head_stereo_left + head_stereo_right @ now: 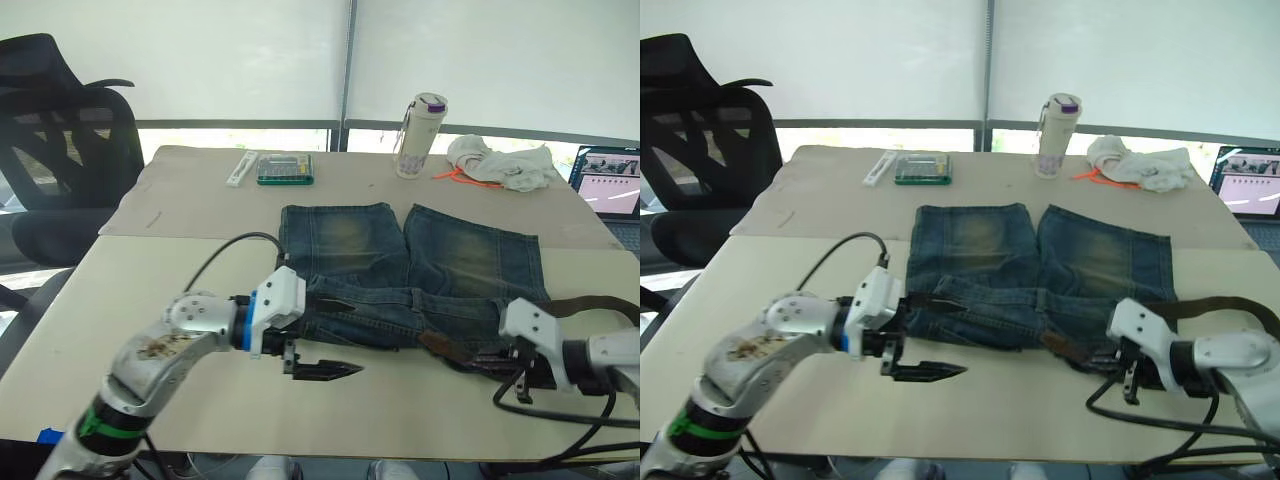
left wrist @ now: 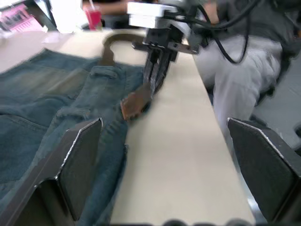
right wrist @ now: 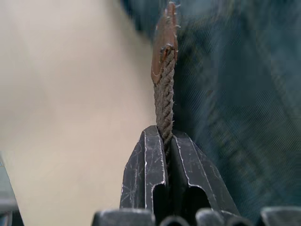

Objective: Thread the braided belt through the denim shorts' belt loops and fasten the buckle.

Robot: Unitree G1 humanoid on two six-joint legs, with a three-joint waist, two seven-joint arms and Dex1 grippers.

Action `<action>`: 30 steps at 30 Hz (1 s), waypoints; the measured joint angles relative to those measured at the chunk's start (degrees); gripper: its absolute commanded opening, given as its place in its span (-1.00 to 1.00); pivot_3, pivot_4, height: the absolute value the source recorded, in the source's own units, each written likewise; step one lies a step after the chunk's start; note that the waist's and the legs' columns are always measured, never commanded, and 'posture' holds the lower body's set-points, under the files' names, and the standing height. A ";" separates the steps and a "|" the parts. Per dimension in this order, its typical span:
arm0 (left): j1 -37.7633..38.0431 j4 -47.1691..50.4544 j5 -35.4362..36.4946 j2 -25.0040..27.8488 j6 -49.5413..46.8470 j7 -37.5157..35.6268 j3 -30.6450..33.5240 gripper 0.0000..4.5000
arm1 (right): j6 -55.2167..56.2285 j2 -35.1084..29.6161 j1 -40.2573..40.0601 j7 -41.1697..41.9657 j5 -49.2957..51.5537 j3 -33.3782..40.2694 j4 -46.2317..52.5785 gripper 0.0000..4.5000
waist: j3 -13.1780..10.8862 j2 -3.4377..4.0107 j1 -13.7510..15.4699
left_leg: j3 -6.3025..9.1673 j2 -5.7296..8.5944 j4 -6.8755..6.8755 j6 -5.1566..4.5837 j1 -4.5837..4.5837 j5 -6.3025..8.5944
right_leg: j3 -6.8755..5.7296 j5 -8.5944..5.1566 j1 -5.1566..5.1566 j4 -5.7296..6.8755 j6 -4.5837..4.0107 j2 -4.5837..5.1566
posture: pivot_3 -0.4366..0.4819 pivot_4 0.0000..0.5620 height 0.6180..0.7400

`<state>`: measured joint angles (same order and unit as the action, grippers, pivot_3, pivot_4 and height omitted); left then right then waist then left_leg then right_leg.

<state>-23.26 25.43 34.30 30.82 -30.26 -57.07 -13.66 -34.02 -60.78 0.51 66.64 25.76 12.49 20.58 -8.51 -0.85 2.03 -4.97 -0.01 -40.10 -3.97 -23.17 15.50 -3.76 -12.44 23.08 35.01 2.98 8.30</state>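
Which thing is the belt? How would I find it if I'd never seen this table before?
Find the blue denim shorts lying flat on the table. At their near edge, the robot's right hand pinches a thin strap: the braided belt. It is brown and woven like rope, with a flat leather tip, unlike the smooth black cables nearby.

Office setting, mesh office chair, laptop, roller blinds over windows

The left arm has a silver metal shell with scratches, a green ring near the elbow, a blue ring at the wrist and a white block; a black cable loops over it; the right arm is white and grey with black cables; each gripper has two black fingers.
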 measured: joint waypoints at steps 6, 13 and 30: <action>-4.08 -12.35 -0.01 -12.63 2.09 4.34 1.04 1.00 | -6.29 4.20 14.13 -2.83 10.04 0.78 0.46 -0.99 | -0.02 -0.03 0.07 | 0.07 -0.01 -0.05 -0.05 -0.08 0.02 | -0.06 0.01 0.04 0.00 -0.01 0.00 | -0.05 -0.47 0.95; -8.69 -21.49 0.91 -25.25 4.50 9.38 4.09 1.00 | -11.34 8.55 17.33 -6.92 16.33 1.21 1.07 -0.99 | -0.02 -0.03 0.35 | 0.08 0.08 -0.73 -0.42 -0.49 0.24 | -0.08 0.12 0.02 -0.03 0.22 0.12 | -0.05 -0.47 0.95; -12.19 -27.25 -0.45 -29.16 5.23 4.02 3.20 -1.00 | -11.59 7.89 14.38 -11.05 17.18 1.63 3.75 -0.64 | -0.02 -0.03 0.26 | 0.10 0.07 -0.81 -0.70 -0.58 0.40 | -0.06 0.16 0.07 -0.02 0.26 0.14 | -0.05 -0.47 0.95</action>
<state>-35.45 -1.81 33.85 1.67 -25.03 -53.05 -10.45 -45.60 -52.88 14.89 55.59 42.94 14.11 24.33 -8.52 -0.88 2.28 -4.87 0.07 -40.91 -4.66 -23.75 15.90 -3.82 -12.28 23.16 34.99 3.25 8.44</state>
